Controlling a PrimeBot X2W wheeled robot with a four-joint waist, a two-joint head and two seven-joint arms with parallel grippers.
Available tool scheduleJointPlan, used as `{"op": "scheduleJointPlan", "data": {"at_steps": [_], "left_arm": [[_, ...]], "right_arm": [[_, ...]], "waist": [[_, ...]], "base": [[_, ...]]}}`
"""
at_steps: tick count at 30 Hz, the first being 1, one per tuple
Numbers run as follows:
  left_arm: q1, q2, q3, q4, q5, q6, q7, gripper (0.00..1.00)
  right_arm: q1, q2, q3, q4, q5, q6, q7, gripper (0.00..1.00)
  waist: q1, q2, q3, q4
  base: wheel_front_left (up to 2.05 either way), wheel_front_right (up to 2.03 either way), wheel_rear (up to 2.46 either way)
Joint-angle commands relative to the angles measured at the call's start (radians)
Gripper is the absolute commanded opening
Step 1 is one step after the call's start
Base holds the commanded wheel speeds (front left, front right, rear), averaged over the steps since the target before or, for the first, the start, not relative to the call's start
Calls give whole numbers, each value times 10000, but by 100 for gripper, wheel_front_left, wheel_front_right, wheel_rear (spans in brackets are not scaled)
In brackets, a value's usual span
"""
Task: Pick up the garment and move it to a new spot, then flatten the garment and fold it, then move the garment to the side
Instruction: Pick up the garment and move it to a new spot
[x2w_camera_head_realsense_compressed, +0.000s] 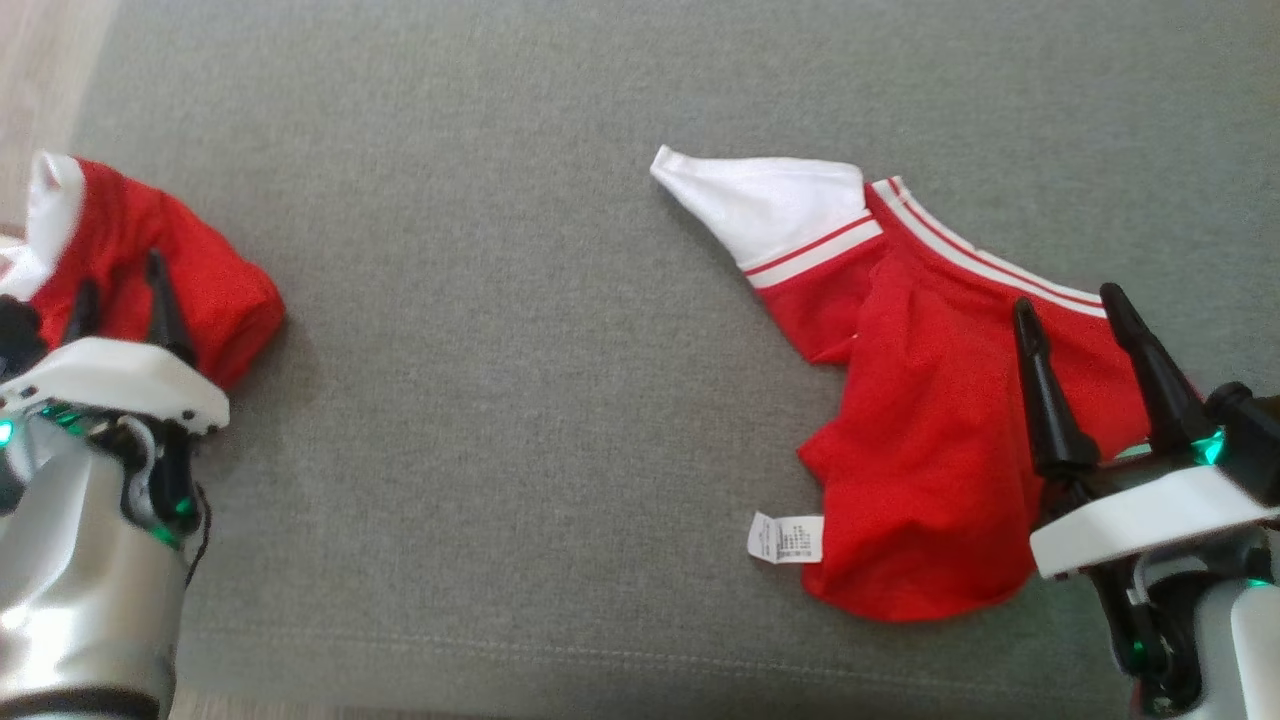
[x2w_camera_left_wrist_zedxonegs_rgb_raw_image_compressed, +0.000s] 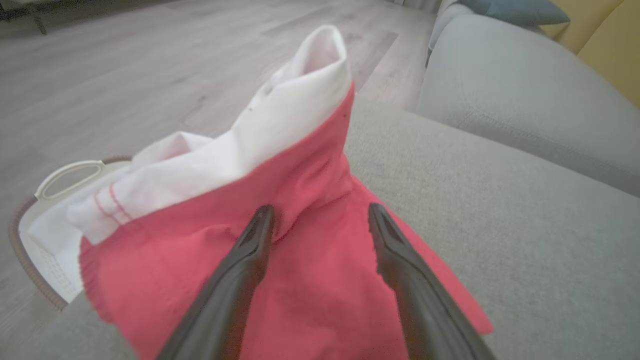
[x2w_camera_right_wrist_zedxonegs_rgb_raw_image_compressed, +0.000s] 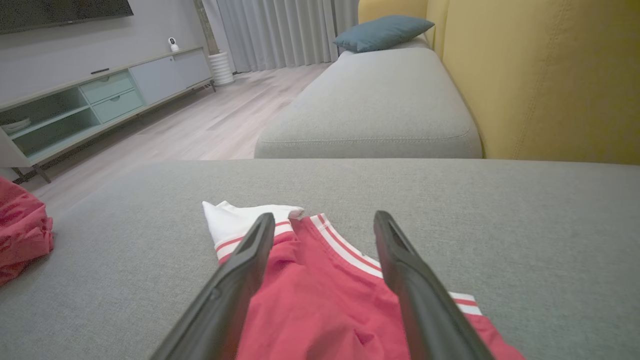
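A red garment with white sleeve and striped trim (x2w_camera_head_realsense_compressed: 930, 430) lies loosely spread on the grey sofa seat (x2w_camera_head_realsense_compressed: 500, 350) at the right, its white label (x2w_camera_head_realsense_compressed: 785, 538) sticking out. My right gripper (x2w_camera_head_realsense_compressed: 1070, 305) hovers open over its right part; in the right wrist view the gripper (x2w_camera_right_wrist_zedxonegs_rgb_raw_image_compressed: 324, 220) has the red cloth (x2w_camera_right_wrist_zedxonegs_rgb_raw_image_compressed: 320, 300) below its spread fingers. A second red and white garment (x2w_camera_head_realsense_compressed: 200, 270) sits bunched at the seat's left edge. My left gripper (x2w_camera_head_realsense_compressed: 125, 300) stands open at it. In the left wrist view its fingers (x2w_camera_left_wrist_zedxonegs_rgb_raw_image_compressed: 320, 215) straddle a raised fold of that cloth (x2w_camera_left_wrist_zedxonegs_rgb_raw_image_compressed: 300, 280) without pinching it.
A white basket (x2w_camera_left_wrist_zedxonegs_rgb_raw_image_compressed: 45, 230) stands on the wood floor below the seat's left edge. The yellow backrest (x2w_camera_right_wrist_zedxonegs_rgb_raw_image_compressed: 550, 75), a further grey cushion (x2w_camera_right_wrist_zedxonegs_rgb_raw_image_compressed: 370, 105) and a blue pillow (x2w_camera_right_wrist_zedxonegs_rgb_raw_image_compressed: 382, 31) lie beyond. A low cabinet (x2w_camera_right_wrist_zedxonegs_rgb_raw_image_compressed: 75, 110) lines the wall.
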Motion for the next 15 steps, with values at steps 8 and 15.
{"op": "scheduleJointPlan", "data": {"at_steps": [8, 15], "left_arm": [[2915, -329, 1731, -4637, 2102, 928, -123, 100], [5079, -1097, 1227, -7516, 3287, 1313, -124, 100]], "right_arm": [[-84, 14, 126, -27, 16, -7, -305, 100], [267, 155, 88, 145, -38, -7, -327, 100]], "waist": [[-1, 0, -974, -362], [-1, 0, -1674, -597]], "base": [[0, 0, 0], [0, 0, 0]]}}
